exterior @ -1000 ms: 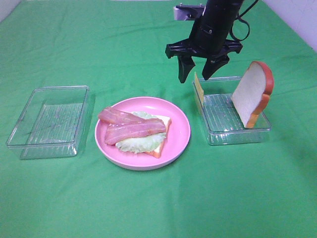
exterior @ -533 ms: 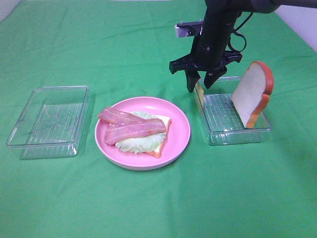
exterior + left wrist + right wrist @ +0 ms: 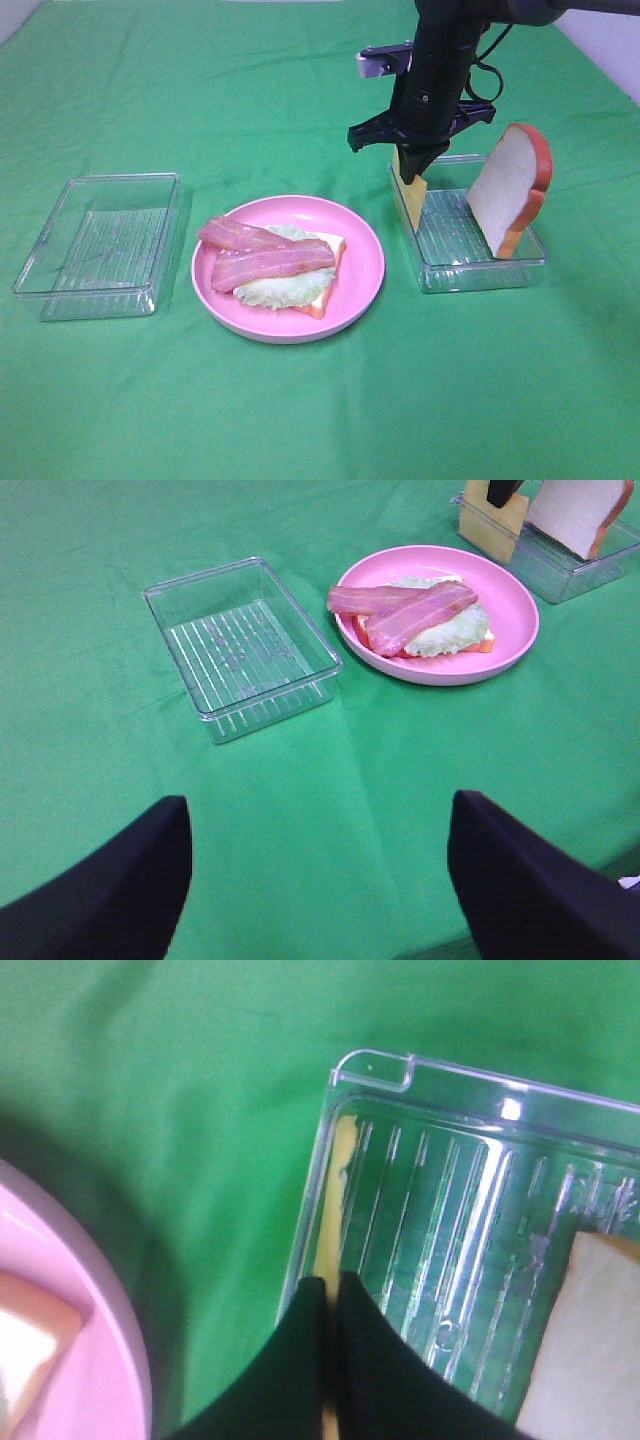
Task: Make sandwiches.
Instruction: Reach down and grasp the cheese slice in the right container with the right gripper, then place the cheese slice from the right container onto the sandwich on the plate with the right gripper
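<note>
A half-built sandwich (image 3: 275, 265) of bread, lettuce and two bacon strips lies on a pink plate (image 3: 365, 275) on a green bench (image 3: 150, 100). Just beside it, in a clear tray (image 3: 480, 272), a thin yellow cheese square (image 3: 412, 205) stands on edge against the wall nearest the plate. The right hand (image 3: 411, 172) pinches its top edge, fingers nearly together. The cheese looks light, thin, probably bendy and slick, so a firm pinch well below the edge seems wise. A bread slice (image 3: 508, 190) leans at the tray's other end. The left hand (image 3: 315, 820) hangs wide, holding nothing.
</note>
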Action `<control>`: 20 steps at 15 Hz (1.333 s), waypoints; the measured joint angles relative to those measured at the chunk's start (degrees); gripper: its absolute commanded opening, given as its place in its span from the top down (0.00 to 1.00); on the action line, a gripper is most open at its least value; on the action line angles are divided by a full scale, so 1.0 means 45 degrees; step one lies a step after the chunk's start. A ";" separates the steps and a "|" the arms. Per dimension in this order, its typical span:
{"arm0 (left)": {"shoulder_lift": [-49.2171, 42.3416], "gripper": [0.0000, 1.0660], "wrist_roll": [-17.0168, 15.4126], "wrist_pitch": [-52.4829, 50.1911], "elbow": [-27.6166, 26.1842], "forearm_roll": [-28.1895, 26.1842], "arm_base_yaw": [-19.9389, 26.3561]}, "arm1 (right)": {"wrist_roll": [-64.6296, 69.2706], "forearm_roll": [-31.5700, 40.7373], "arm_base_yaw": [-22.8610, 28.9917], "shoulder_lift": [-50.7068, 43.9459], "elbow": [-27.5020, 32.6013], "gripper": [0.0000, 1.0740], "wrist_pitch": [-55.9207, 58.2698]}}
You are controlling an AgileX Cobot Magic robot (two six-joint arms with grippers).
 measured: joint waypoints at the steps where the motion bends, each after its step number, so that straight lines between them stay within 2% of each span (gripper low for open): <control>1: 0.0000 0.35 0.0000 0.0000 0.0000 0.0000 0.0000 | 0.0000 0.0000 0.0000 -0.0038 0.0000 1.00 0.0000; 5: 0.0000 0.35 0.0000 0.0000 0.0000 0.0000 0.0000 | -0.0191 0.0637 0.0000 -0.1070 0.0000 1.00 0.0064; 6: 0.0000 0.35 0.0000 0.0000 0.0000 0.0000 0.0000 | -0.0586 0.1235 0.0000 -0.1426 0.0000 1.00 0.0115; 7: 0.0000 0.35 0.0000 0.0000 0.0000 0.0000 0.0000 | -0.1706 0.3094 0.0000 -0.1795 -0.0076 1.00 0.0433; 8: 0.0000 0.35 0.0000 0.0000 0.0000 0.0000 0.0000 | -0.2037 0.3654 0.0000 -0.1795 -0.0089 1.00 0.0560; 13: 0.0000 0.35 0.0000 0.0000 0.0000 0.0000 0.0000 | -0.4138 0.8734 0.0013 -0.1273 0.0357 1.00 0.1095; 17: 0.0000 0.35 0.0000 0.0000 0.0000 0.0000 0.0000 | -0.4787 1.1217 0.0255 -0.0178 0.0764 1.00 0.1604; 20: 0.0000 0.35 0.0000 0.0000 0.0000 0.0000 0.0000 | -0.4787 1.1421 0.0789 0.0497 0.0777 1.00 0.1528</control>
